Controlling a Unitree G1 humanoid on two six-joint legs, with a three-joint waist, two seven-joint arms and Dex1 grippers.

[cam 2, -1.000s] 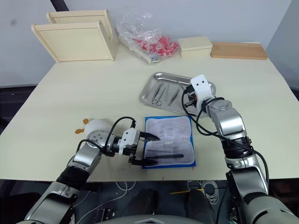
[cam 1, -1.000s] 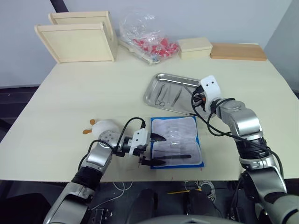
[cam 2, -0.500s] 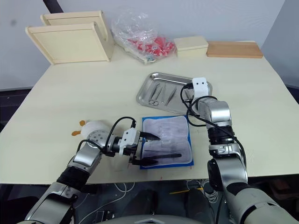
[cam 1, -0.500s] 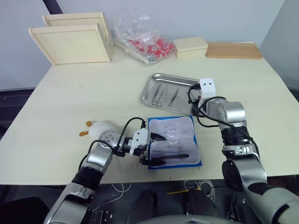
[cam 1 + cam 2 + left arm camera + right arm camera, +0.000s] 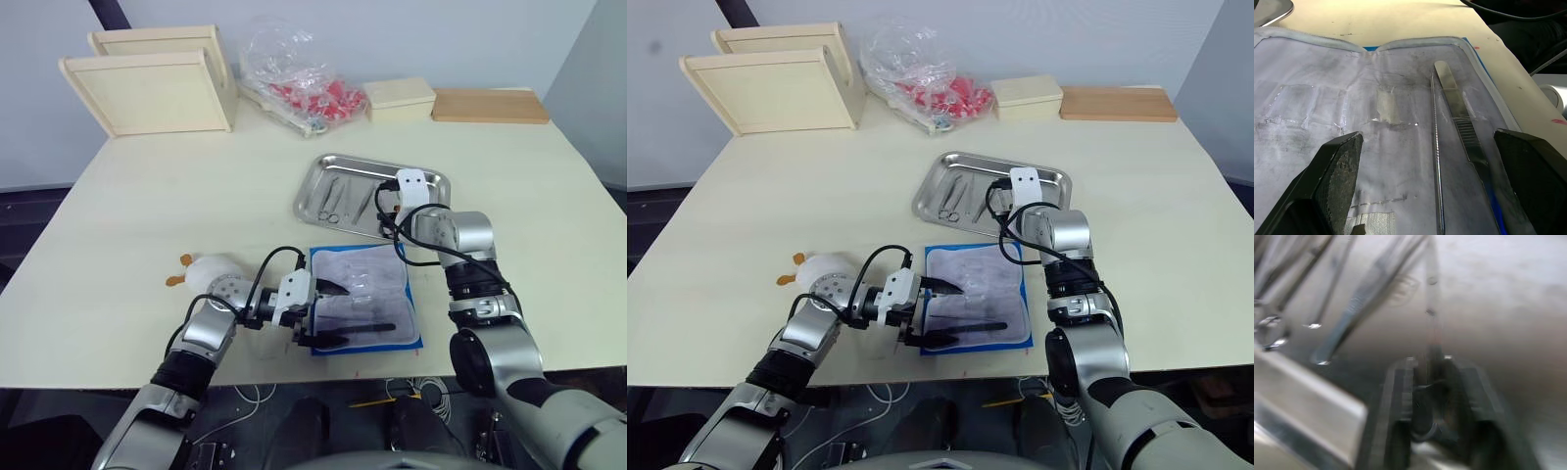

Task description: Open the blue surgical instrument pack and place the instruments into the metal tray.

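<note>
Blue surgical instrument pack [image 5: 366, 309] lies unfolded on bench [image 5: 147, 196] w/ 2 instruments [image 5: 1462, 132] on it, left tool [image 5: 323, 314] apart astride it. Right tool [image 5: 1432, 382] over metal tray [image 5: 431, 181], clamped on 1 thin instrument; approx. 4 others in tray.

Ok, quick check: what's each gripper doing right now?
Left gripper: open, empty, over the unfolded blue surgical instrument pack.
Right gripper: shut on a thin instrument, over the metal tray.

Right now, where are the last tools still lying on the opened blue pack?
In the left eye view the tools lie across the near part of the blue pack, just ahead of the open left gripper, nearer the robot than the metal tray.
</note>
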